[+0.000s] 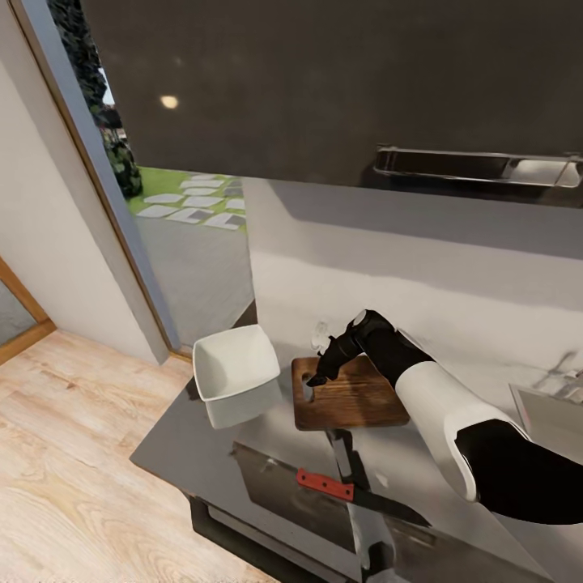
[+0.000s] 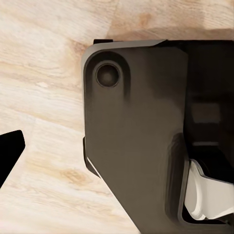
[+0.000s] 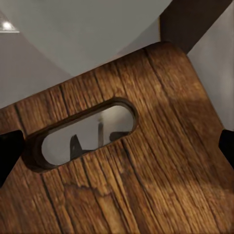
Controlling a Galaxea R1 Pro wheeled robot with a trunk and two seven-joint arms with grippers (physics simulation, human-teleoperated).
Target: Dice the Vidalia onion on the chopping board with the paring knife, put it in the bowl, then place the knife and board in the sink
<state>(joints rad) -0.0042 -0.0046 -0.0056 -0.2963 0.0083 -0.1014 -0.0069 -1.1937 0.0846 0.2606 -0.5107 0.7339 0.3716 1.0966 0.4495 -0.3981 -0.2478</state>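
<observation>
Knife [image 1: 348, 494] lies nearest on the counter [image 1: 194, 453]; beyond it, the right gripper [image 1: 318, 378] hovers open over the board's [image 1: 356, 401] handle hole [image 3: 83, 134]. Close squarely on that edge before lifting. Bowl [image 1: 235, 368] sits left; sink [image 1: 551, 405] right.

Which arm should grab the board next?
Probably the right. Its gripper hovers over the board at the handle-hole end, and the right wrist view looks straight down at that hole. The left wrist view shows wooden floor, so that arm seems away from the counter.
</observation>
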